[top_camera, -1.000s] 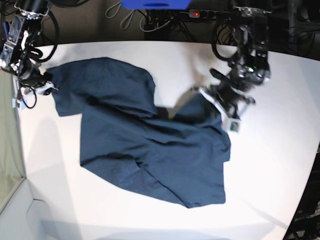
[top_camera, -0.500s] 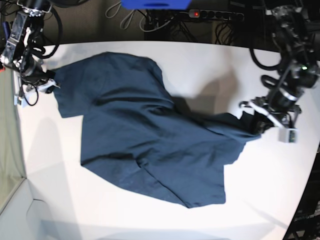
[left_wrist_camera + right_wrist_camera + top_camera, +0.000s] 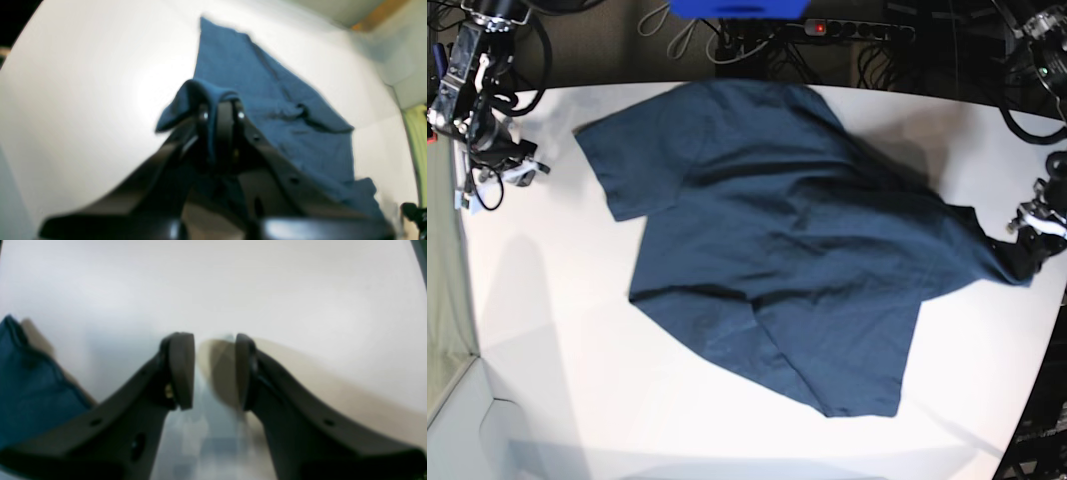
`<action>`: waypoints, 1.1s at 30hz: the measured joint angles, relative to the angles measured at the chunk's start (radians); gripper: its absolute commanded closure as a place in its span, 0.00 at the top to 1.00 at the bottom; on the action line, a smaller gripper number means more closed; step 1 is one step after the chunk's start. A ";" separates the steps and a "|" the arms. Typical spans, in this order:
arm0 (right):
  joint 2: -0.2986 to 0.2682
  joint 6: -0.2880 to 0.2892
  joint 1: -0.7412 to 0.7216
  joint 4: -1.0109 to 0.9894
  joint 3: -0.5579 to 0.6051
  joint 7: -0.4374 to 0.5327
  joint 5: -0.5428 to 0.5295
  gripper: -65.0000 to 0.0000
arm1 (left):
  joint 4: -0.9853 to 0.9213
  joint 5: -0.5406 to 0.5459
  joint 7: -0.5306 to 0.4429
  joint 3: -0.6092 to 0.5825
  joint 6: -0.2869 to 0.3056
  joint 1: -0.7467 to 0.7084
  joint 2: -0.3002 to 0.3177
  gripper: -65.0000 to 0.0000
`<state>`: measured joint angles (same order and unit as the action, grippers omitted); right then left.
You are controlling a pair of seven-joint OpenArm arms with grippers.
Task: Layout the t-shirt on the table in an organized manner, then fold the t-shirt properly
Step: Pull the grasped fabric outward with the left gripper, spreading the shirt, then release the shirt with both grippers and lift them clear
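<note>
The dark blue t-shirt (image 3: 777,250) lies spread over the middle of the big white table (image 3: 557,380), and it is still bumpy with folds. One sleeve sticks out on the far left side, and the bottom edge points toward the near right. A corner of the shirt is stretched out to the far right edge of the table, where the left gripper (image 3: 1027,250) is pinching it. In the left wrist view, the left gripper (image 3: 220,116) has its two black fingers pressed together on a bunch of blue cloth, and the cloth folds over the top of the fingers. The rest of the shirt runs away from it across the white top. The right gripper (image 3: 512,172) is at the far left of the table, beside the shirt's sleeve but not touching it. In the right wrist view, the right gripper (image 3: 213,370) has its fingers spread apart with nothing between them, only the white table below. A bit of the blue shirt (image 3: 30,383) shows at the left side of that view.
</note>
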<state>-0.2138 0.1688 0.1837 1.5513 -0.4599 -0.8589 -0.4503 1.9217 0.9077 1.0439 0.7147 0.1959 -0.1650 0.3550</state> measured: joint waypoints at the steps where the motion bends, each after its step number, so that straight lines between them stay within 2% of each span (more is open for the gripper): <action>1: 0.001 0.000 0.003 0.002 0.000 0.000 0.000 0.33 | -0.028 -0.018 0.003 -0.029 -0.001 0.005 -0.003 0.01; 5: 0.015 0.000 0.016 0.012 -0.001 0.009 -0.002 0.33 | -0.132 -0.072 0.003 -0.087 0.003 0.016 -0.008 0.02; 7: 0.017 0.000 0.023 0.013 -0.001 0.013 -0.003 0.33 | -0.189 -0.093 0.002 -0.087 0.001 0.013 -0.008 0.08; 9: 0.018 0.000 0.031 0.015 -0.001 0.022 -0.004 0.33 | -0.247 -0.096 0.003 -0.087 0.002 0.013 -0.008 0.23; 14: 0.021 0.003 0.036 0.019 -0.002 0.021 -0.003 0.33 | -0.334 -0.092 0.005 -0.044 0.001 0.012 -0.007 0.73; 16: 0.022 0.003 0.040 0.019 -0.002 0.022 -0.004 0.33 | -0.314 -0.089 0.007 -0.005 -0.001 0.003 -0.007 0.88; 18: 0.021 0.004 0.052 0.021 -0.002 0.033 -0.011 0.33 | -0.272 -0.088 0.003 0.023 -0.001 -0.021 -0.003 0.98; 22: 0.023 0.010 0.064 0.029 -0.002 0.036 -0.011 0.33 | -0.162 -0.078 0.048 0.048 0.024 -0.093 -0.009 1.00; 27: 0.055 0.011 0.119 0.113 -0.001 0.000 -0.001 0.33 | -0.151 -0.088 0.055 0.014 0.191 -0.171 -0.061 0.84; 30: 0.079 0.010 0.140 0.148 0.006 -0.011 0.002 0.33 | -0.222 -0.169 0.052 0.010 0.203 -0.177 -0.071 0.72; 33: 0.079 0.011 0.143 0.153 0.042 -0.010 0.003 0.33 | -0.294 -0.238 0.054 0.002 0.205 -0.137 -0.103 0.65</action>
<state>-0.1349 0.1795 0.3271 1.7046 -0.4179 -0.8692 -0.4477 1.6276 0.6693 1.0981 0.7170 0.4011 -0.3023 0.2520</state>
